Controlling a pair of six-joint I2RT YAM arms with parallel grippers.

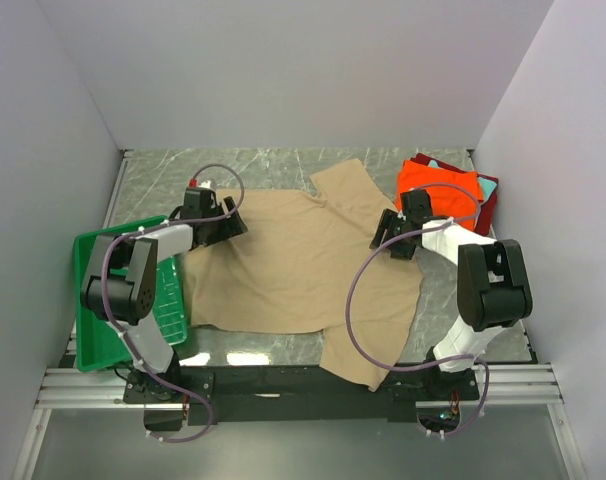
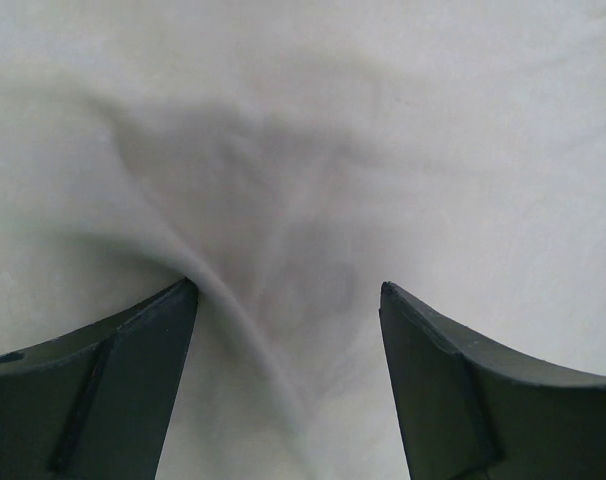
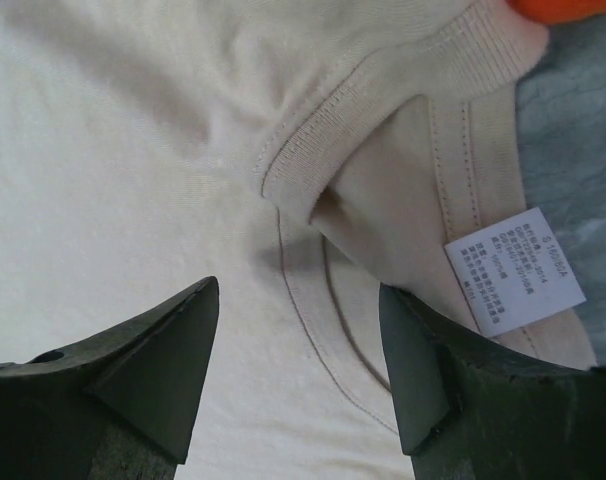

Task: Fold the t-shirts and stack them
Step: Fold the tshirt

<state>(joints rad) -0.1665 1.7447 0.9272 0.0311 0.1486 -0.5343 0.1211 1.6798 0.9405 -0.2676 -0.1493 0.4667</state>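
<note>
On the table (image 1: 273, 165): tan t-shirt (image 1: 303, 265) spread flat across the middle, neck toward my right side, hem toward my left, one sleeve pointing far, the other reaching the near edge. My left gripper (image 2: 288, 290) sits low over the hem end, jaws apart, nothing pinched; a soft ridge of cloth runs up between the fingers. My right gripper (image 3: 298, 290) hovers at the neck, jaws likewise apart and empty, with the ribbed collar (image 3: 383, 95) and its white label (image 3: 513, 270) just beyond the tips. A folded orange t-shirt (image 1: 438, 185) rests on a dark red t-shirt (image 1: 489, 195) at the far right corner, just beside the tan one's neck. Handling, as I judge it: light, thin knit, limp, no stiffness to push against; it will drape, drag and wrinkle rather than move as a sheet. A single layer is hard to get under on hard stone, so I'd pinch where the cloth is thick or raised: the collar rib on the right, the ridge or hem on the left. Both ends need lifting together or the fold skews.
</note>
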